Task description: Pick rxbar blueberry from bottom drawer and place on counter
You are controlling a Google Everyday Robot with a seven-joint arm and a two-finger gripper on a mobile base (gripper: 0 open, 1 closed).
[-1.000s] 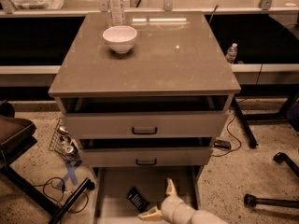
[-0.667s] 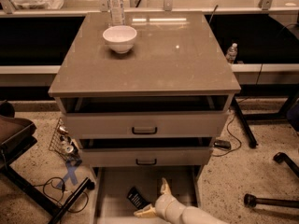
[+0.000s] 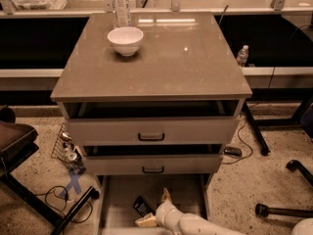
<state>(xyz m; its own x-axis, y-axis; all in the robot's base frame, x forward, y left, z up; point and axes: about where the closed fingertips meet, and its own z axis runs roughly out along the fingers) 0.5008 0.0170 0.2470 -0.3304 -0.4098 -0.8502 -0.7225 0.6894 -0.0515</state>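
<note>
The rxbar blueberry [image 3: 142, 205], a small dark bar, lies on the floor of the open bottom drawer [image 3: 188, 192], left of centre. My gripper [image 3: 155, 208] is low in the drawer, just right of the bar, with its fingers spread open; one fingertip [image 3: 166, 195] points up and the other [image 3: 145, 222] sits in front of the bar. It holds nothing. The white arm enters from the lower right. The counter [image 3: 166, 62] is the grey-brown top of the cabinet above.
A white bowl [image 3: 125, 39] and a water bottle [image 3: 121, 4] stand at the counter's back left. The two upper drawers stand slightly ajar. A dark chair [image 3: 14, 141] and cables [image 3: 58, 195] are at the left, a chair base [image 3: 288, 209] at the right.
My gripper has moved left across the bottom drawer, closer to the dark bar. The bar, bowl and drawers have not moved.
</note>
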